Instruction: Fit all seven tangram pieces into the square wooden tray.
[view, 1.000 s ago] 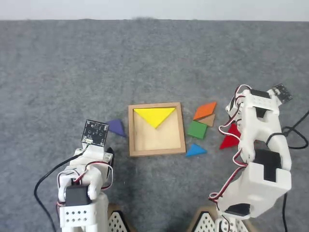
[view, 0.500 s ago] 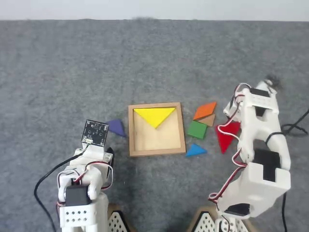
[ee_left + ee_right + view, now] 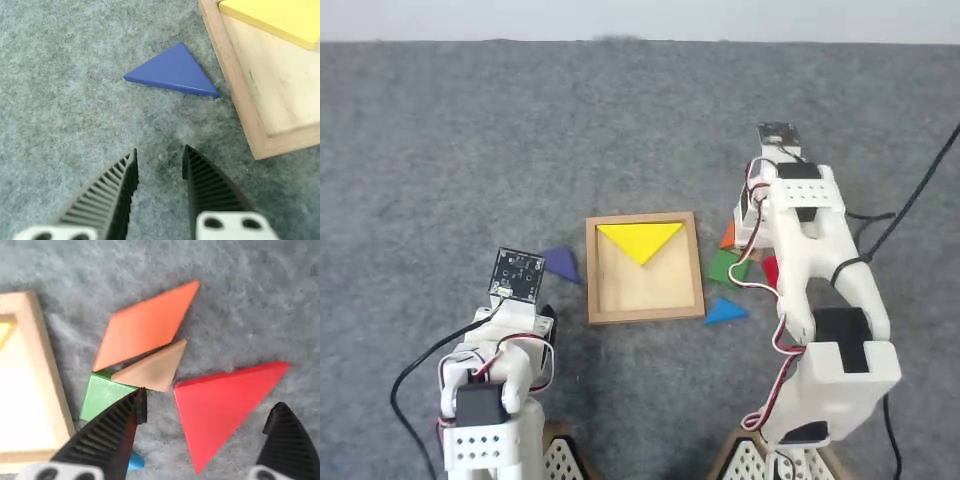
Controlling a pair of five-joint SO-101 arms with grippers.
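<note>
Inward swing of the right arm over the last second, from out beside the loose pieces to directly above them. Now right gripper (image 3: 210,405) spread wide and empty, hanging over the flat red wooden triangle (image 3: 225,400) with a finger on either side. Contact impossible to judge. Probably lining up a pick on red; no grasp yet.

No change on the left side. Left gripper (image 3: 160,160) parted a little, holding nothing, low over the mat just short of the dark blue wooden triangle (image 3: 172,72), itself just beside the outer rim of the square wooden tray (image 3: 645,316).

Inside the tray so far: large yellow triangle (image 3: 640,240), along the far edge. Six pieces left outside, so task barely started.

Cluster by the tray on the right arm's side: orange parallelogram (image 3: 147,325), small tan triangle (image 3: 152,371) touching it, green square (image 3: 102,396) touching tan, small light-blue triangle (image 3: 725,311) apart, nearer the robot. Red close to tan, with a narrow gap.

Surface: grey fuzzy carpet-like mat (image 3: 470,130), all pieces lying flat on it. Likely awkward for getting a finger under thin edges. Beyond the mat's far edge, a pale wall strip (image 3: 620,18).
</note>
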